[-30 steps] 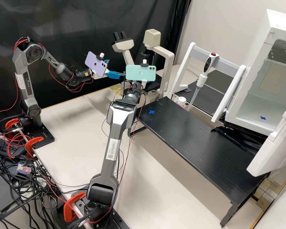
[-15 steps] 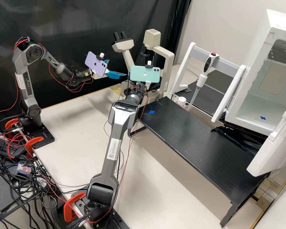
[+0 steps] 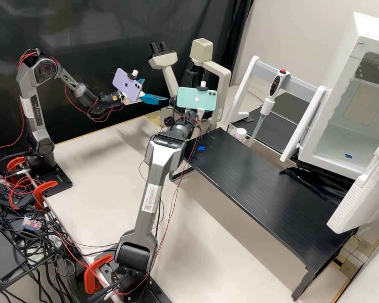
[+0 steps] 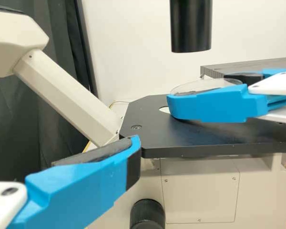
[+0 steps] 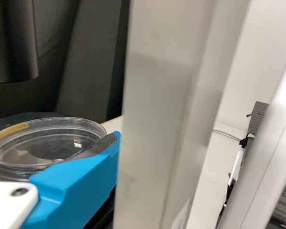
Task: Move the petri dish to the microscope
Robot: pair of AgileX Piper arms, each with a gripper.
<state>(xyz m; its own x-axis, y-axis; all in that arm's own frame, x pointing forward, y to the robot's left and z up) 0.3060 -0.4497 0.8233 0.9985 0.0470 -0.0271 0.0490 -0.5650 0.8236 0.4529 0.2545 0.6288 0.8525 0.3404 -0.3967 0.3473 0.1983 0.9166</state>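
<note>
Petri dish [image 5: 47, 143], near level, grasped by the right gripper [image 4: 199, 89] just above the microscope stage [image 4: 155, 139]; left gripper [image 3: 156, 90], spread, lies farther off.

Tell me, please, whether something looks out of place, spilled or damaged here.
Nothing looks spilled or damaged. Only the cables look odd: they lie in a tangled heap near the arm bases. The petri dish looks whole, held by the right end effector above the microscope stage.

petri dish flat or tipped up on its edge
Flat: the dish sits roughly level in the right jaws, over the black stage
</note>
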